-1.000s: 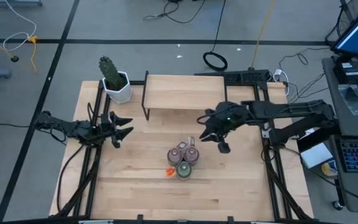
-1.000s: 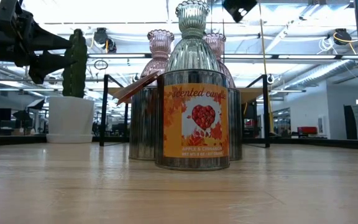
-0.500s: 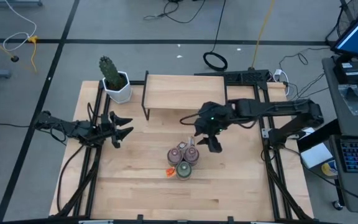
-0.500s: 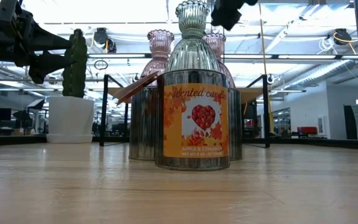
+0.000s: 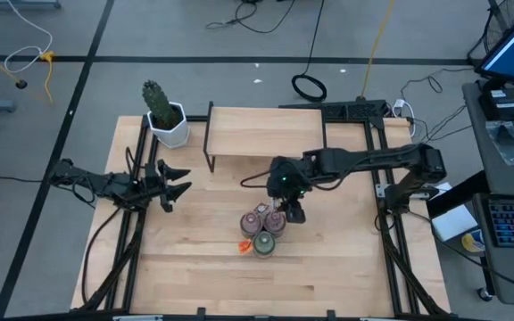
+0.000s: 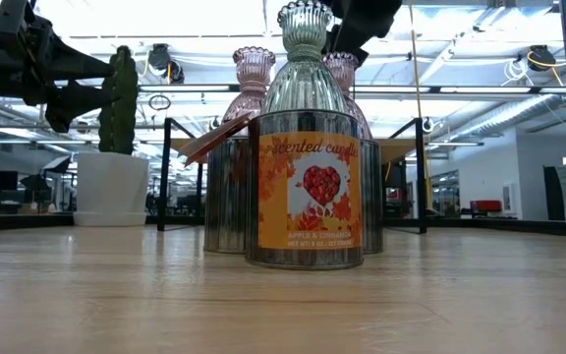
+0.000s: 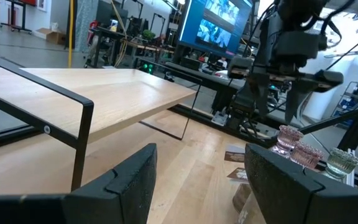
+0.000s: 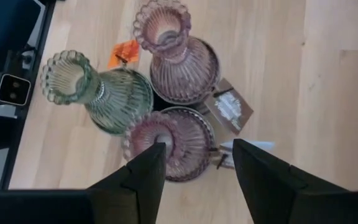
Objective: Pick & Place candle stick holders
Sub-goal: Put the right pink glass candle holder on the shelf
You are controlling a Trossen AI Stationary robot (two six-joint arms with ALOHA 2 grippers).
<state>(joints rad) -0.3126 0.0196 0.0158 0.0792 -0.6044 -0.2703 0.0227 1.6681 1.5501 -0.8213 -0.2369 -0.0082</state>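
Right gripper (image 5: 286,212) hangs open, pointing down; left gripper (image 5: 178,181) waits open.

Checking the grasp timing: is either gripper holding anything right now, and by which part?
Nothing is held. The right gripper hangs open above a ribbed pink glass candle stick holder, not touching it. The left gripper waits open at the table's left side.

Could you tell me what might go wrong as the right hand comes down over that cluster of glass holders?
The three holders stand packed together, each on a tin. The right hand is open above the nearer pink holder; a finger could catch the green holder or the other pink holder beside it. They are tall with narrow necks, so a nudge may topple one off its tin. The left hand waits far off.
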